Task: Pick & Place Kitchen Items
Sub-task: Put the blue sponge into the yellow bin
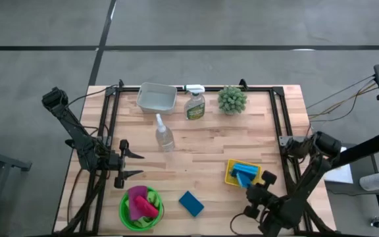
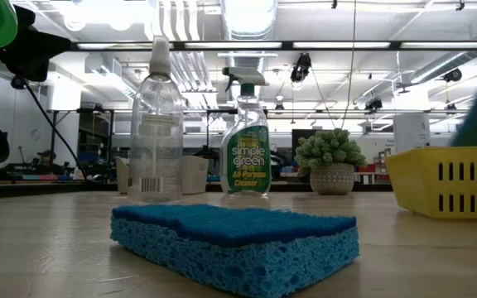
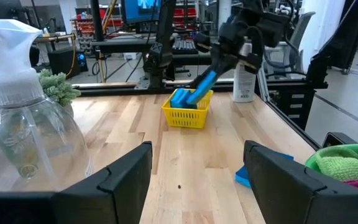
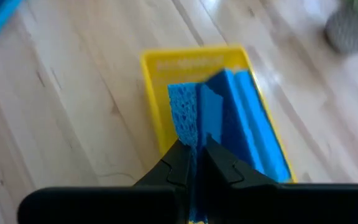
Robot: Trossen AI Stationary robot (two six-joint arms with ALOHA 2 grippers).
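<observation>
Fingers of the right gripper [image 4: 194, 163] are pinched together on the thin edge of a blue sponge [image 4: 211, 115], held on its side over the yellow basket [image 4: 157, 93], where another blue sponge lies. Only the right wrist view shows this grip close up. From above, the right gripper [image 1: 250, 185] sits at the basket's [image 1: 229, 172] near edge, with blue [image 1: 245, 174] showing inside.

Across the table, the left wrist view shows that arm reaching down into the basket [image 3: 185, 115] with the sponge [image 3: 202, 86] slanting from its fingers. A white bottle [image 3: 243, 78] stands beyond it at the table's edge.

Spread apart and holding nothing, the left gripper [image 1: 134, 164] hovers over bare wood near the green bowl [image 1: 126, 214] of pink [image 1: 140, 203] and green cloths.

At table height, the loose blue sponge [image 2: 234, 242] fills the foreground; behind it stand a clear spray bottle [image 2: 156, 124], a green cleaner bottle [image 2: 248, 136] and a potted plant [image 2: 331, 161]. Only the left gripper shows there. The overhead and table-height pictures both show the clear tub [image 1: 156, 97] at the far edge of the table [image 1: 202, 141].
</observation>
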